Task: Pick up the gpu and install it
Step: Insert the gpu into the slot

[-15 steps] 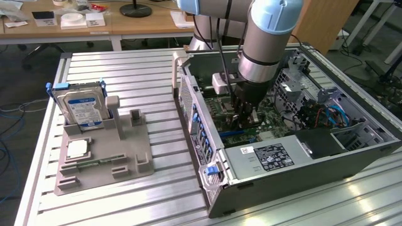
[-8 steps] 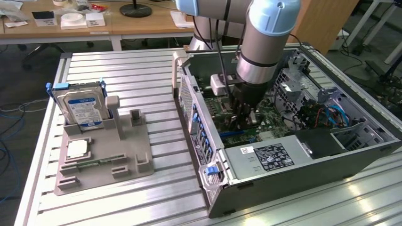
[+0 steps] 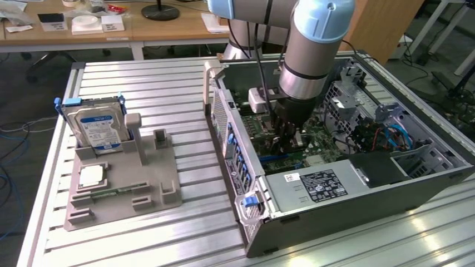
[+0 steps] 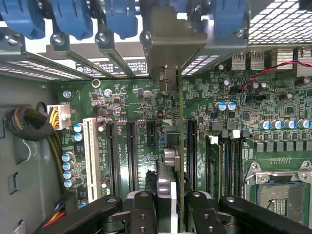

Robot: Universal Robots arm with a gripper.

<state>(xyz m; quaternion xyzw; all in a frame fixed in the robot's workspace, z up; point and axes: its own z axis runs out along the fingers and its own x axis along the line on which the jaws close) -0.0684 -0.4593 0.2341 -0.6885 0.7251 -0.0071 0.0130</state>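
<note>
The gpu (image 4: 179, 146) appears edge-on in the wrist view, a thin dark card standing upright over the green motherboard (image 4: 126, 102). Its silvery end bracket (image 4: 171, 41) reaches up to the case's rear slot openings. My gripper (image 4: 168, 207) is shut on the card, with one black finger (image 4: 144, 209) on each face. In the exterior view the gripper (image 3: 288, 139) is lowered deep inside the open computer case (image 3: 245, 183), above the motherboard. The card stands between two black expansion slots (image 4: 131, 151). Whether its edge sits in a slot is hidden.
A power supply (image 3: 319, 186) fills the case's near corner, and blue cables (image 3: 393, 136) lie at the exterior view's right. Outside the case, a grey fixture (image 3: 122, 189) holds a blue-labelled hard drive (image 3: 97, 130), a processor chip (image 3: 90, 176) and a memory stick (image 3: 111, 193). Blue slot latches (image 4: 73, 17) line the rear wall.
</note>
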